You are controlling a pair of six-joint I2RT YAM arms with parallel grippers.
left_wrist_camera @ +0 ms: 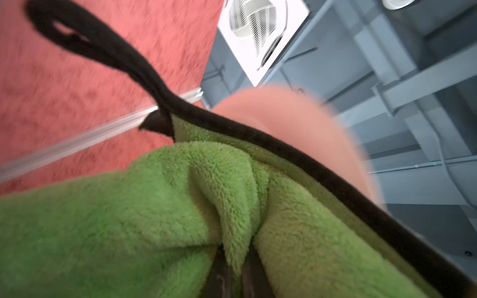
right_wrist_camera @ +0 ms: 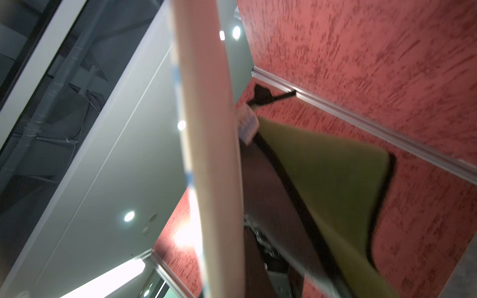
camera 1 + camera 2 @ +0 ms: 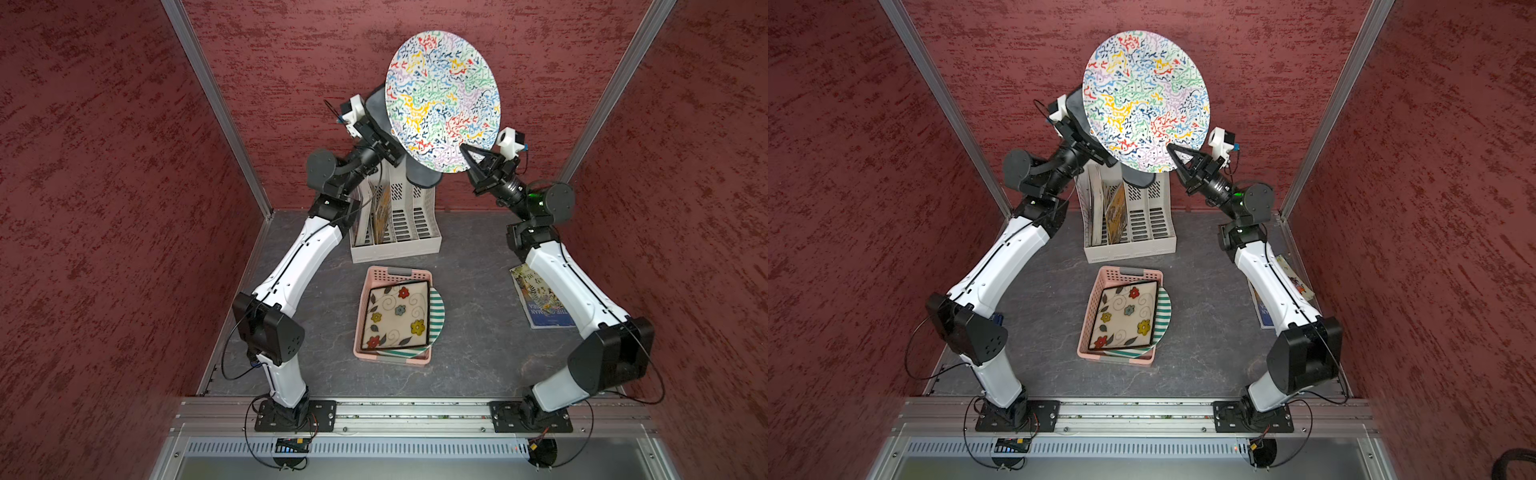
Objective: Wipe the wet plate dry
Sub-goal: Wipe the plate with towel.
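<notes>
Plate (image 3: 442, 99) rim pinched in the closed right tool (image 3: 464, 148); left tool (image 1: 236, 271) clamps the green towel (image 1: 154, 206)

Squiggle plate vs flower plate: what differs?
Shape: squiggle plate round, flower plate square. Pose: squiggle plate up in the air, tilted, right gripper shut on its lower rim; flower plate lying in the pink basket over a striped plate. Pattern: squiggle plate dense multicolour squiggles, flower plate sparse flowers on cream. Shared: patterned faces visible in both top views.

A pink basket (image 3: 362, 316) holds a square floral plate (image 3: 395, 318) over a green-striped round plate (image 3: 437, 318). Behind it stands a white file organizer (image 3: 415, 239); a magazine (image 3: 536, 301) lies well apart.
</notes>
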